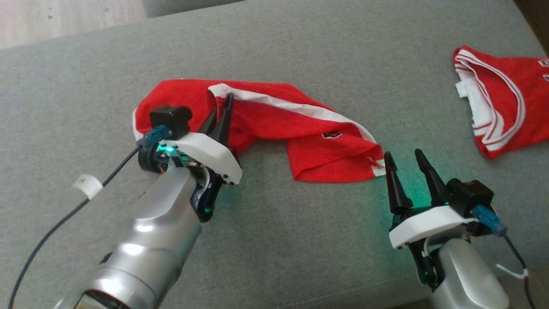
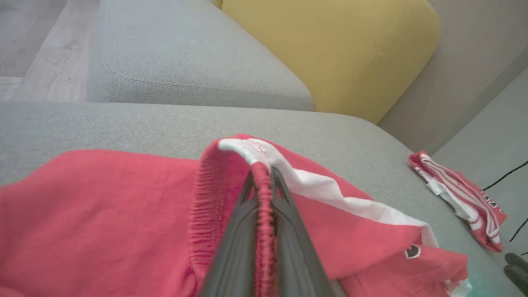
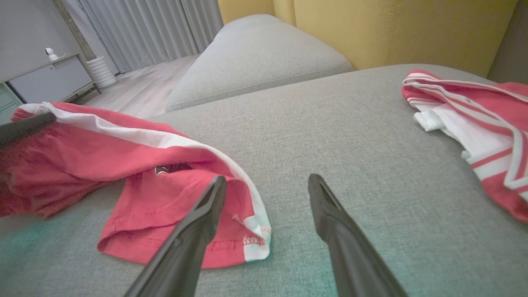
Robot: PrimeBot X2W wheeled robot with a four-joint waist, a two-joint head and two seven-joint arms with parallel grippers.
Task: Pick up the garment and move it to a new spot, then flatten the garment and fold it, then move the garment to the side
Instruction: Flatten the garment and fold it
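The garment (image 1: 279, 120) is a pair of red shorts with a white side stripe, lying crumpled on the grey sofa seat (image 1: 300, 43). My left gripper (image 1: 225, 103) is shut on its ribbed waistband, which runs up between the two dark fingers in the left wrist view as the garment (image 2: 103, 206) spreads under the left gripper (image 2: 262, 175). My right gripper (image 1: 403, 155) is open just right of the leg hem. In the right wrist view the right gripper (image 3: 267, 181) has its left finger over the hem of the garment (image 3: 165, 194), with nothing between the fingers.
A second red and white striped garment (image 1: 502, 98) lies at the far right of the seat, also visible as striped cloth (image 3: 474, 119). A yellow backrest (image 2: 350, 49) and another grey cushion (image 2: 185, 70) stand beyond. Wooden floor (image 1: 64, 17) shows past the seat's edge.
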